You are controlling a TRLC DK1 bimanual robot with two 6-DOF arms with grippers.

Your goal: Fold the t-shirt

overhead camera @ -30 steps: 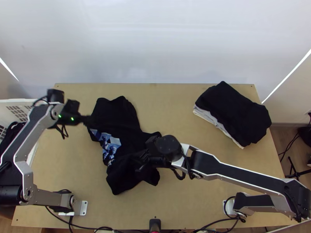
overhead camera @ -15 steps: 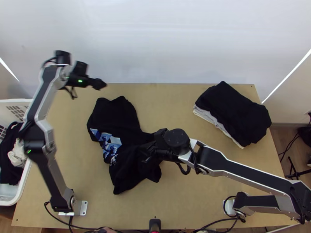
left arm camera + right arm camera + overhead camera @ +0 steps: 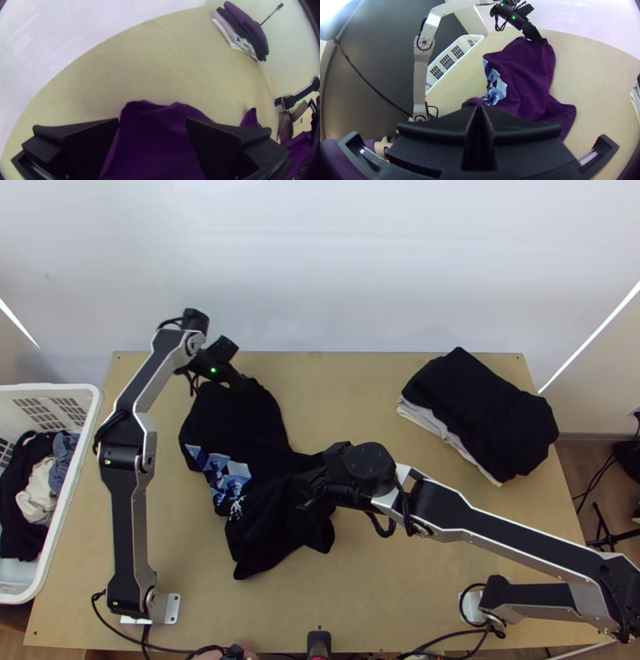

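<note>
The black t-shirt (image 3: pixel 254 420) lies bunched and unevenly spread on the left half of the table, its blue print at the left edge. My left gripper (image 3: pixel 242 385) is over its far end; in the left wrist view the left gripper (image 3: pixel 152 121) stands open, with the shirt's far part (image 3: pixel 151 143) between its fingers. Over the shirt's near right part is my right gripper (image 3: pixel 307 490). In the right wrist view the right gripper (image 3: pixel 479 108) is shut on a fold of the shirt (image 3: pixel 528 71), which looks purple there.
Folded clothes (image 3: pixel 480 412) are stacked at the table's far right. A white basket (image 3: pixel 68 500) with clothes stands at the left edge. Cables (image 3: pixel 184 650) run along the near edge, where part of a person's hand shows.
My left gripper has risen off the shirt's left side, swung away from the near edge, then come right over the far end. The right gripper has shifted slightly right with the cloth.
</note>
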